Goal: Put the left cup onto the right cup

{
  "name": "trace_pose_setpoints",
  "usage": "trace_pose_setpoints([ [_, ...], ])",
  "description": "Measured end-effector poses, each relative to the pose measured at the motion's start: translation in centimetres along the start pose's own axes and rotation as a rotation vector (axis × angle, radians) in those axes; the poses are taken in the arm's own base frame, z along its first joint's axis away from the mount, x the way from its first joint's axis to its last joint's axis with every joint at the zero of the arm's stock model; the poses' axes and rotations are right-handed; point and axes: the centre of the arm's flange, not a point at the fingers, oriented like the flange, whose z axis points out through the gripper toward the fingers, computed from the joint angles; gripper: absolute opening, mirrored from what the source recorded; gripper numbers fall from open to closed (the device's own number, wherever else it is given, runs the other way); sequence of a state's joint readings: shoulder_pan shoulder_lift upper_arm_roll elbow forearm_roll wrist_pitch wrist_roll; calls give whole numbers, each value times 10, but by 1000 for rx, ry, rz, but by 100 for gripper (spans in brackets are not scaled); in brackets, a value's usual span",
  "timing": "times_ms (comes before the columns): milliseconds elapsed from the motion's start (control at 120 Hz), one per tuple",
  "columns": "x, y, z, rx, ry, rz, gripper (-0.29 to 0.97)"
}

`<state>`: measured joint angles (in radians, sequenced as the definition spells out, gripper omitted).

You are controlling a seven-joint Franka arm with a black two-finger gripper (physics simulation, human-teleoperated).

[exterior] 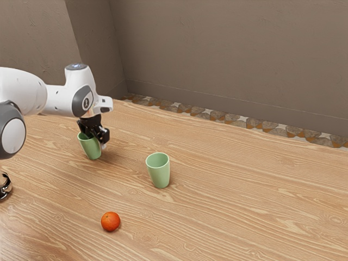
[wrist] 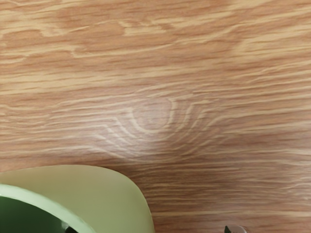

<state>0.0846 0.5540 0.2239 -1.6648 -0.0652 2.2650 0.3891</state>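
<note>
Black two-finger gripper (exterior: 93,135) sits on the rim of the left pale-green plastic cup (exterior: 90,148), which is upright on the wood-grain desk (exterior: 228,179) near its back corner. The jaws are apart and straddle the cup wall without clamping it. Right matching green cup (exterior: 158,169) stands well apart, with open desk around it. Small orange ball (exterior: 110,221) lies nearer the front edge. Wrist view: cup rim (wrist: 97,199) just under the hand, bare wood beyond.

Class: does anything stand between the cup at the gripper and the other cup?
Nothing visible does. Only bare table separates the left cup and the right cup; the orange lies off that line, nearer the camera.
</note>
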Motion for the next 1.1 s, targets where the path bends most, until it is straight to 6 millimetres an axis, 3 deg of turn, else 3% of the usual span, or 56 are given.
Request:
trace_pose_setpoints([
  [233,0,-2,2,-3,7,7,4],
  [492,0,1,-2,-4,4,15,-8],
  [592,1,1,-17,-2,15,17,-9],
  [733,2,9,-59,0,49,24,-9],
  [883,11,55,-109,10,77,98,-9],
  [1100,22,146,-145,17,75,200,-10],
])
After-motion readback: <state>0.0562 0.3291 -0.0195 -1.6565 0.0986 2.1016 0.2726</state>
